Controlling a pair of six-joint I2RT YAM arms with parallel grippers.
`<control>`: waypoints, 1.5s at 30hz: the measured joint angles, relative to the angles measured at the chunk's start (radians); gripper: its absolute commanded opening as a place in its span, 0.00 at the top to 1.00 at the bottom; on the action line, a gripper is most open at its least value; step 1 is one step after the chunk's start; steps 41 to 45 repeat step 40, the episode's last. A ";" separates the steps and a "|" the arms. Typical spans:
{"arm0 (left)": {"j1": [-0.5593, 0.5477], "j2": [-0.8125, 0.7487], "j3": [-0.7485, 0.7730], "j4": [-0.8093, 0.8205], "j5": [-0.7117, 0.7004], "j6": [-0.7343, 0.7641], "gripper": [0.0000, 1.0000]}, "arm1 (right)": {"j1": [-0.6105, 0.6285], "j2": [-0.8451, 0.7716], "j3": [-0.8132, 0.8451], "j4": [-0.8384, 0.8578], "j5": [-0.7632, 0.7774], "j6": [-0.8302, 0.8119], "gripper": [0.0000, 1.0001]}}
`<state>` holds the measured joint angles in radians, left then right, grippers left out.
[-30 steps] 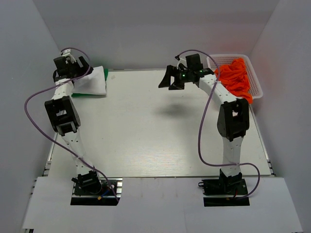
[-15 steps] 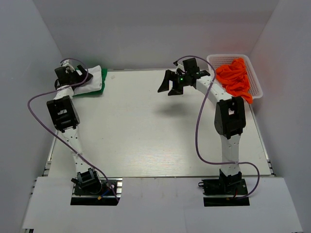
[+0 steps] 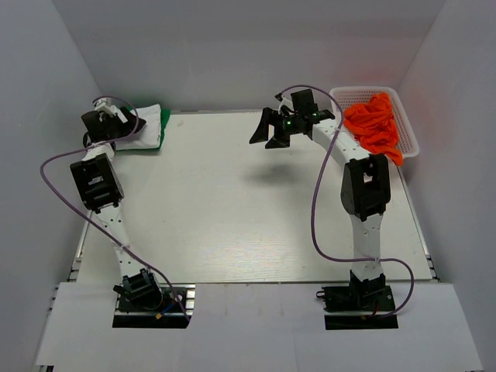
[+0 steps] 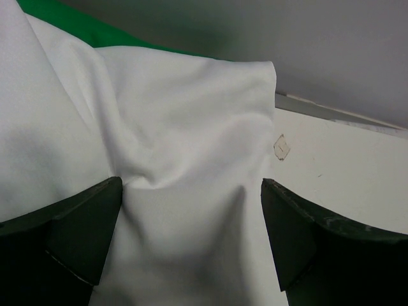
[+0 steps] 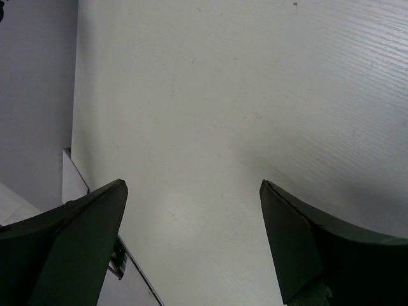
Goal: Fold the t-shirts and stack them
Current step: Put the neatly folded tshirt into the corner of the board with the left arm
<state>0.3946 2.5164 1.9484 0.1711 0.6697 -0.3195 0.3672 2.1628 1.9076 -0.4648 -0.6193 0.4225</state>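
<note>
The white t-shirt (image 3: 144, 122) lies folded on the bright green t-shirt (image 3: 161, 132) in the far left corner of the table. My left gripper (image 3: 124, 125) is open and low over the white shirt. In the left wrist view the wrinkled white cloth (image 4: 185, 146) fills the space between the spread fingers (image 4: 70, 236), and a strip of green cloth (image 4: 95, 32) shows at the top. My right gripper (image 3: 265, 133) is open and empty, held above the far middle of the table. Its wrist view shows only bare table (image 5: 223, 95) between the fingers (image 5: 312, 242).
A white lattice basket (image 3: 407, 116) at the far right corner holds bunched orange cloth (image 3: 373, 122). Grey walls stand close on the left, back and right. The white tabletop (image 3: 232, 209) stretches between the arms.
My left gripper has moved lower onto the white shirt, and the shirt pile has shifted a little left. My right gripper has barely moved.
</note>
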 measured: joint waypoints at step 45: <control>-0.187 -1.488 -0.834 -0.795 -0.584 -0.089 0.00 | 0.030 -1.074 -1.037 0.179 0.550 0.022 0.10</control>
